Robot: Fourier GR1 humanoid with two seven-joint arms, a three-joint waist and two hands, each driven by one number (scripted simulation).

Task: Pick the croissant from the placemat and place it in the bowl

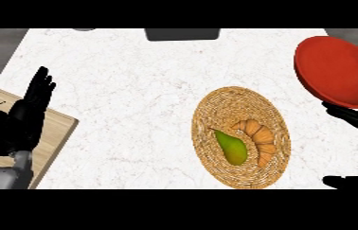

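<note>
The croissant (260,140) lies on the round woven placemat (231,103), on its right half, close to a green pear (233,147) that lies just to its left. The red bowl (328,75) sits at the right edge of the bench (140,82), cut off by the frame. The right hand (343,114) shows only as dark fingers below the bowl and again at the lower right corner, so whether it is wide or curled cannot be told; it holds nothing visible. The left hand (31,106) rests open, fingers straight and upward, over a wooden board (56,134) at the left edge. By this, the pick-up is not yet done and the task is at its start. The next move likely calls for the right hand to come over the croissant and close on it without nudging the pear.
</note>
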